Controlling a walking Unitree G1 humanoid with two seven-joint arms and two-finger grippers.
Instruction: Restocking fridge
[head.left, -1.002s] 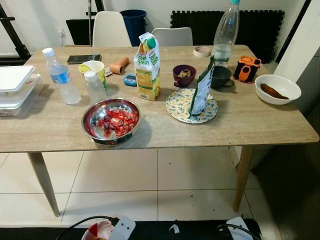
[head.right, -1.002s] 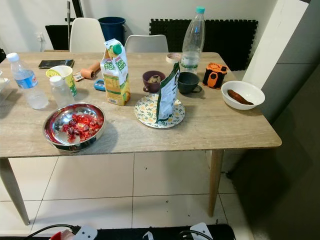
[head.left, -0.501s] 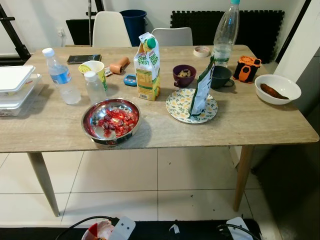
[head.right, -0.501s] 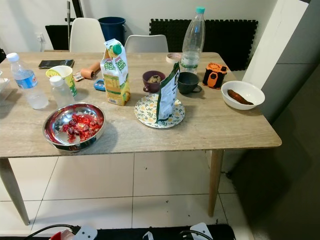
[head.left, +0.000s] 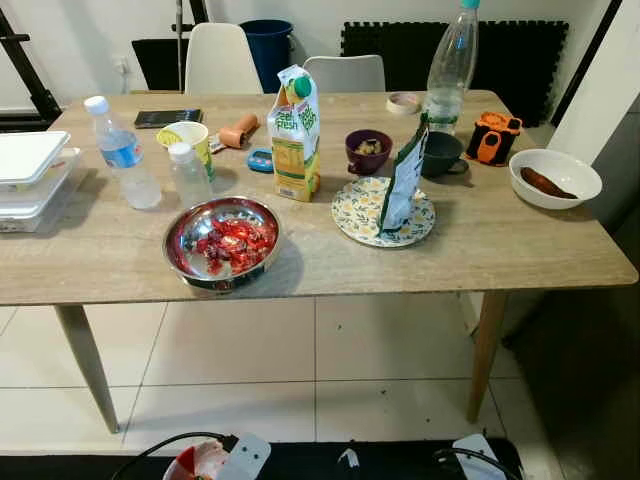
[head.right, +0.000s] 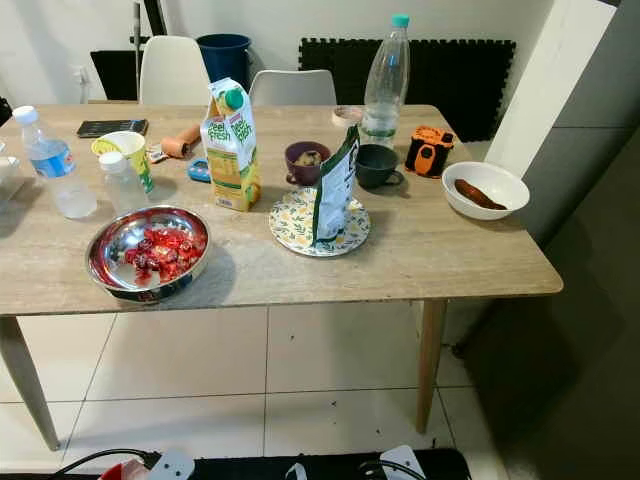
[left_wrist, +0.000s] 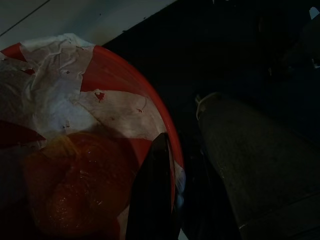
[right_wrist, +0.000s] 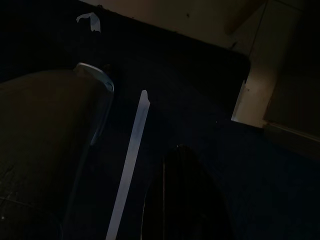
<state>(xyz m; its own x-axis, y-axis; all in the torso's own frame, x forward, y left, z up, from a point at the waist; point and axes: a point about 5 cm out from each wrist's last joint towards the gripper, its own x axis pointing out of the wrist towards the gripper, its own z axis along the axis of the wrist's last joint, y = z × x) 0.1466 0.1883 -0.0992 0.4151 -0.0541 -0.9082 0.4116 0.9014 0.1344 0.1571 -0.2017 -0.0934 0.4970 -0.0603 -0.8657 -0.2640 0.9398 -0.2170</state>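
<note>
A wooden table (head.left: 320, 262) stands before me with food and drink on it. A juice carton (head.left: 295, 135) is upright near the middle, and a tall clear bottle (head.left: 450, 65) stands at the back right. A small water bottle (head.left: 122, 152) and a smaller white-capped bottle (head.left: 188, 175) are on the left. A steel bowl (head.left: 180, 262) of red wrapped sweets sits at the front. A green bag (head.left: 405, 185) stands on a patterned plate (head.left: 355, 215). Both arms hang idle: the left gripper (left_wrist: 160, 145) over a red and white object, the right gripper (right_wrist: 182, 150) over a dark mat.
A white bowl (head.left: 580, 190) with a brown piece of food sits at the far right. White lidded boxes (head.left: 30, 170) are stacked at the left edge. Two white chairs (head.left: 220, 60) stand behind the table. A grey tall panel (head.right: 590, 150) rises on the right. Tiled floor lies under the table.
</note>
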